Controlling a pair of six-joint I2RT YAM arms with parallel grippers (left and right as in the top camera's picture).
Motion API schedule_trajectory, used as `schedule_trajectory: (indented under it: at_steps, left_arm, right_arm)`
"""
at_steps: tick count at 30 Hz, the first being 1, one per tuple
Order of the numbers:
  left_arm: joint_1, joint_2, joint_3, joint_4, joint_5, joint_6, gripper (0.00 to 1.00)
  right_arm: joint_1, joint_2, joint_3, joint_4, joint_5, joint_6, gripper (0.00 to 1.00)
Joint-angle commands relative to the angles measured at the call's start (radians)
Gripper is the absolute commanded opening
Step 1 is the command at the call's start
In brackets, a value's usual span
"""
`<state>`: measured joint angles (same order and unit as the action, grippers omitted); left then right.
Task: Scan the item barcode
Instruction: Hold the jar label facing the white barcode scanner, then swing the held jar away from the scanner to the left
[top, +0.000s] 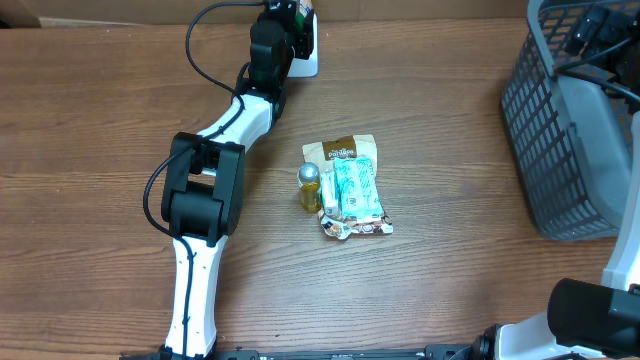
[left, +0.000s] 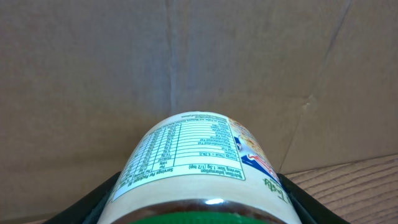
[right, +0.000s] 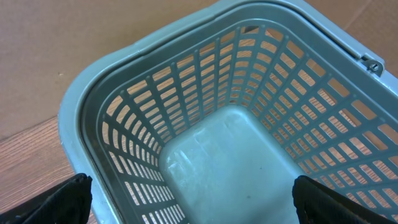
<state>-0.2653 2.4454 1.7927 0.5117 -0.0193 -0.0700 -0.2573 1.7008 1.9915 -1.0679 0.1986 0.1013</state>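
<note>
Wooden desk, cardboard wall behind. Left hand pinching one labelled jar at far desk edge. Right hand spread over one grey basket. Mid-desk, close together: one yellow bottle, one brown pouch, teal packets.

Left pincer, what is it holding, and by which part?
A labelled jar, gripped across its sides near its green end.
</note>
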Motion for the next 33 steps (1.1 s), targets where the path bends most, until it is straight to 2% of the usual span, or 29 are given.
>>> schedule_trajectory:
  at_steps: [1, 17, 23, 28, 33]
  left_arm:
    - [0.012, 0.032, 0.026, 0.019, -0.003, 0.023, 0.05]
    - [0.011, 0.043, 0.026, 0.077, 0.012, 0.026, 0.04]
    - [0.008, -0.059, 0.026, 0.043, -0.007, 0.032, 0.04]
    - [0.01, -0.243, 0.026, -0.178, -0.007, 0.033, 0.04]
    - [0.028, -0.438, 0.026, -0.576, -0.024, 0.032, 0.04]
  right_arm:
    - [0.0, -0.01, 0.018, 0.004, 0.01, 0.004, 1.0]
    - [0.0, -0.01, 0.018, 0.004, 0.01, 0.004, 1.0]
    - [0.0, -0.01, 0.018, 0.004, 0.01, 0.004, 1.0]
    - [0.0, -0.01, 0.018, 0.004, 0.01, 0.004, 1.0]
    - [0.0, -0.01, 0.018, 0.004, 0.01, 0.004, 1.0]
